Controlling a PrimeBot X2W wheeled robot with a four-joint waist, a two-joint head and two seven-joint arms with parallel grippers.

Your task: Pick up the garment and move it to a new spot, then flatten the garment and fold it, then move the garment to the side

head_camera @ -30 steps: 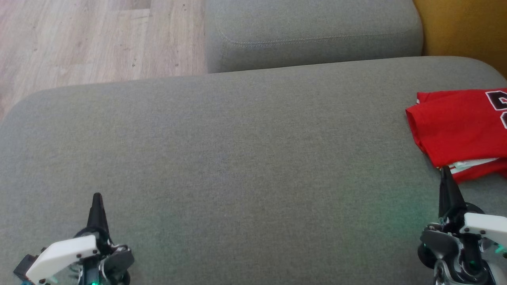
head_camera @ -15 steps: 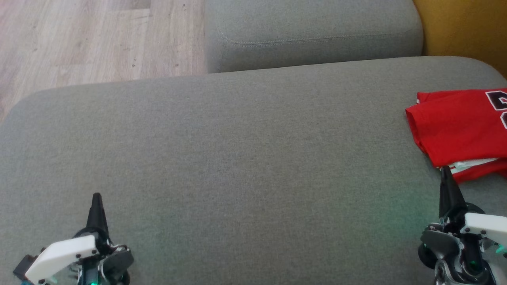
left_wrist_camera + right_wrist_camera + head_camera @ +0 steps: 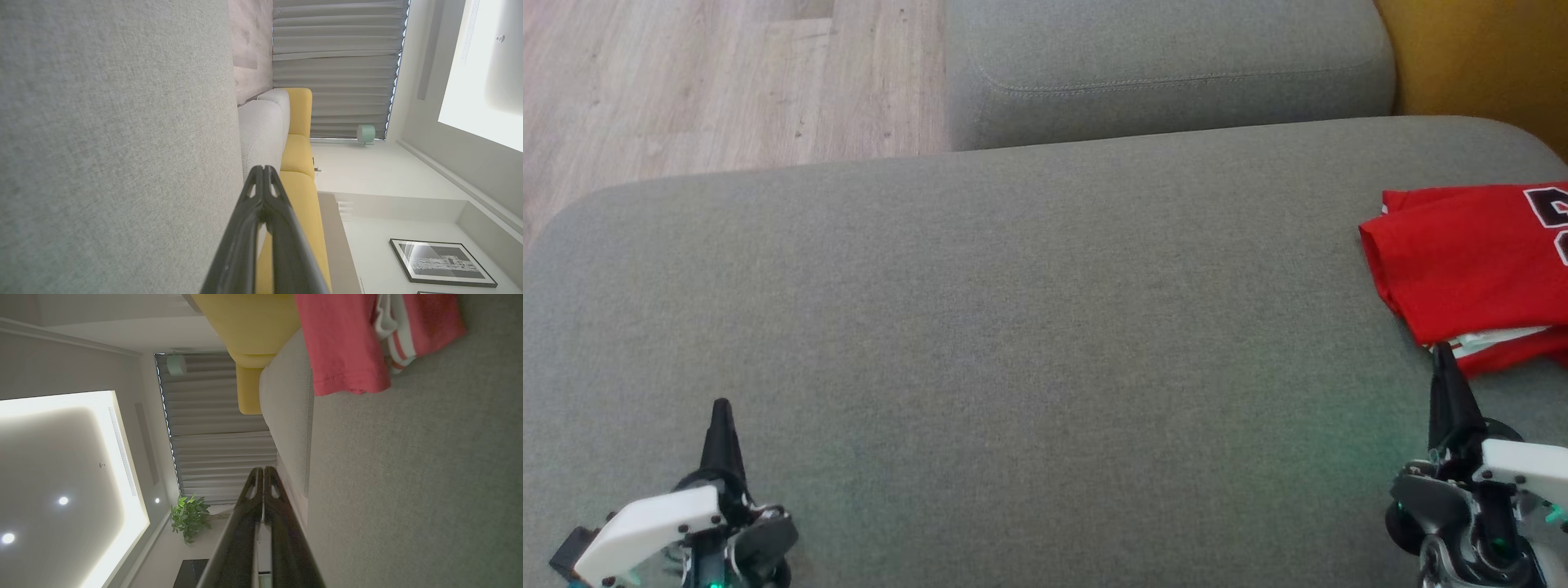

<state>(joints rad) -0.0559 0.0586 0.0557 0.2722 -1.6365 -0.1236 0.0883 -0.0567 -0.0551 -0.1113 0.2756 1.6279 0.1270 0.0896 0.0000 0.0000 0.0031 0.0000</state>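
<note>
Red garment (image 3: 1470, 261) lies folded at the right edge of the grey cushion (image 3: 1013, 327), sleeve hem facing left. It runs off frame rightward, so long axis unclear. Right pincer (image 3: 1443, 349) fully closed, empty, tip just beside garment's near edge. Left pincer (image 3: 721, 406) fully closed, empty, well apart.
</note>
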